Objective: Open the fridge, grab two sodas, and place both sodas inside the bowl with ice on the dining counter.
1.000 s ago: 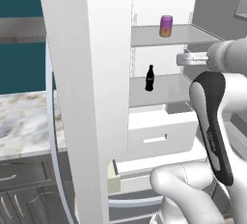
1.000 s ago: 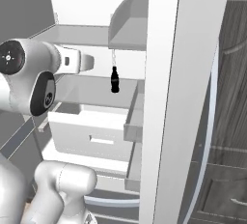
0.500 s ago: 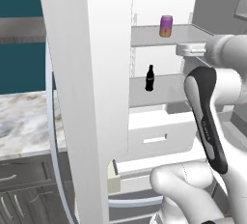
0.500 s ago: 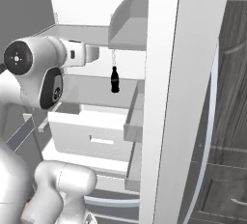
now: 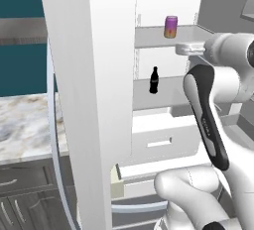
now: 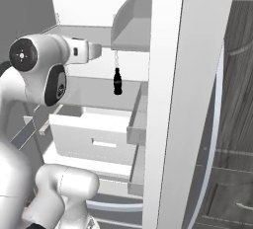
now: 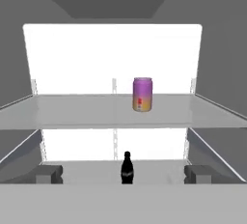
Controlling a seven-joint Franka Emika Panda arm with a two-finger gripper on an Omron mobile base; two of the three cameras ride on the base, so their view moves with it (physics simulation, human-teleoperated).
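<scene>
The fridge (image 5: 89, 100) stands open, its white inside lit. A purple soda can with an orange band (image 5: 170, 27) stands on the upper shelf, seen straight ahead in the hand view (image 7: 142, 94). The dark slim soda (image 5: 154, 80) stands on the shelf below (image 6: 117, 81) (image 7: 127, 168). My gripper (image 7: 124, 175) is open, with its fingertips (image 7: 47, 174) wide apart and nothing between them. It hovers in front of the shelves at about the upper shelf's height (image 5: 182, 49) (image 6: 99, 50), short of both sodas. The bowl and the dining counter are out of view.
White drawers (image 5: 158, 142) sit below the shelves. The fridge's left door (image 5: 84, 35) and right door (image 6: 173, 99) flank the opening. A marble top over dark cabinets (image 5: 25, 125) lies left of the fridge. Dark wood panelling (image 6: 239, 75) is on the right.
The hand has risen slightly from just below the upper shelf and edged toward the fridge interior. The gripper stays open; both sodas are unmoved.
</scene>
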